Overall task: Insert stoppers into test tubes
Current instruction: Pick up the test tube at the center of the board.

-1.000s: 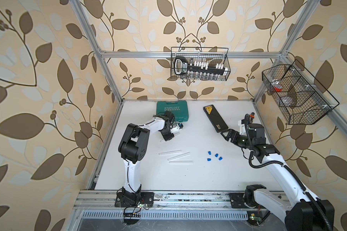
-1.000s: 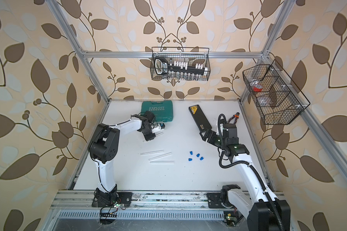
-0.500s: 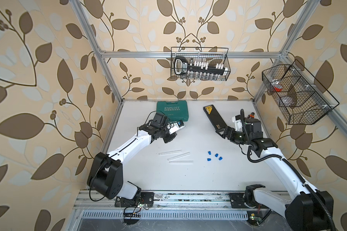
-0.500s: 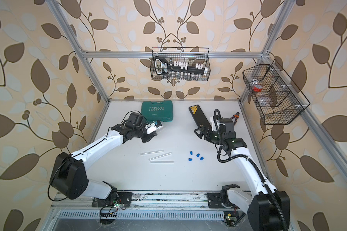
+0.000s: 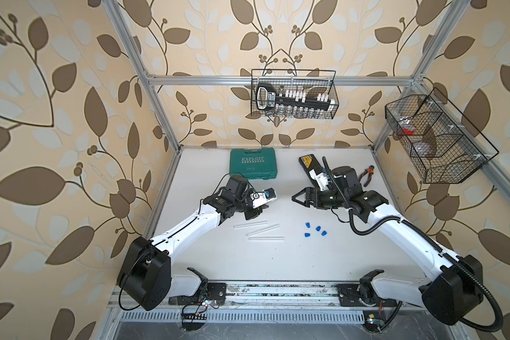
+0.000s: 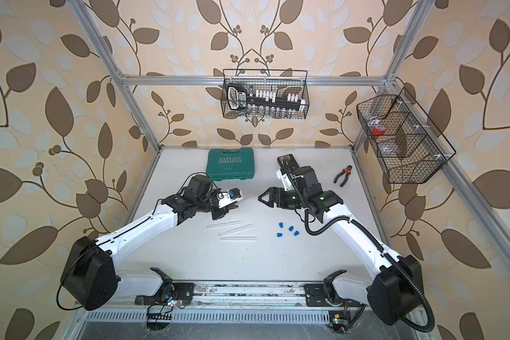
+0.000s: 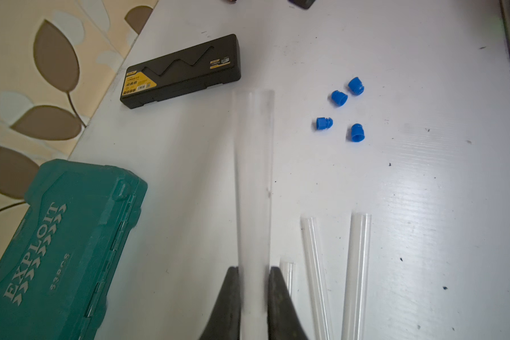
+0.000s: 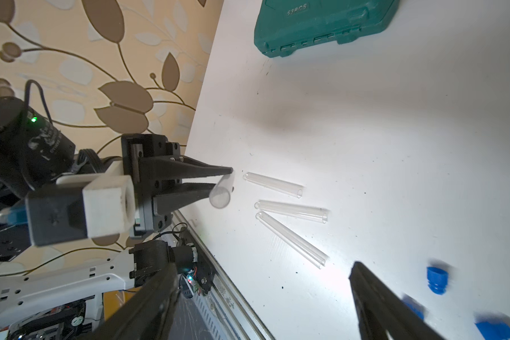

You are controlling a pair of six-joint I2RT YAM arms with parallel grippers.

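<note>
Four clear test tubes [image 5: 262, 230] are in view. One, the held tube [image 7: 253, 176], is pinched between the closed jaws of the left end effector [image 7: 253, 269] and sticks out past its tips. The three loose tubes [image 7: 315, 273] lie side by side on the white counter [image 5: 248, 265], just below that end effector near the centre of both top views. Four blue stoppers [image 5: 318, 228] sit in a loose cluster right of the loose tubes, apart from them. Higher in the frame than the stoppers, the right end effector [image 5: 293, 197] hangs with its jaws spread wide and empty, its tips pointing left.
</note>
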